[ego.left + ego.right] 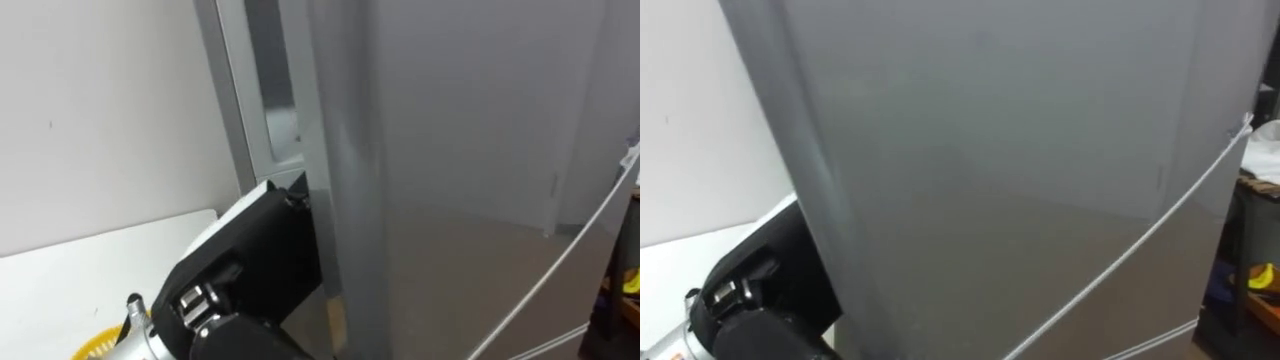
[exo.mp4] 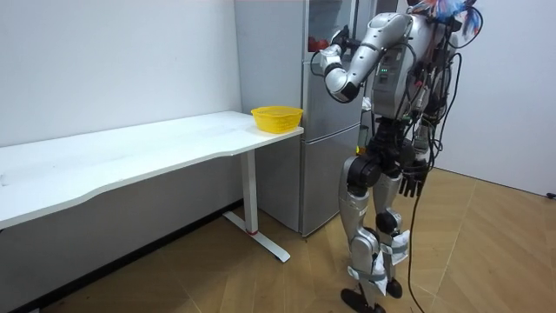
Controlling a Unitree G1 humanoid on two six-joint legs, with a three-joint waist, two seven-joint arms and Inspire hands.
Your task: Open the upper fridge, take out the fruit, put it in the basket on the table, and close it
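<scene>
The left hand (image 2: 337, 39) is raised to the edge of the upper fridge door (image 1: 460, 150), which is ajar. Its fingers are hidden, so their state cannot be told. A red item (image 2: 316, 41) shows just beside it. The right hand (image 2: 414, 181) hangs relaxed at the side. A yellow bowl (image 2: 276, 117) sits on the worktop (image 2: 130, 156).

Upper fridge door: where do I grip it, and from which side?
Take the upper fridge door by its free edge on the robot's left, coming from the table side. Its front is flat, no handle showing; a gap runs along that edge. The left hand is there; the right hand hangs idle.
</scene>
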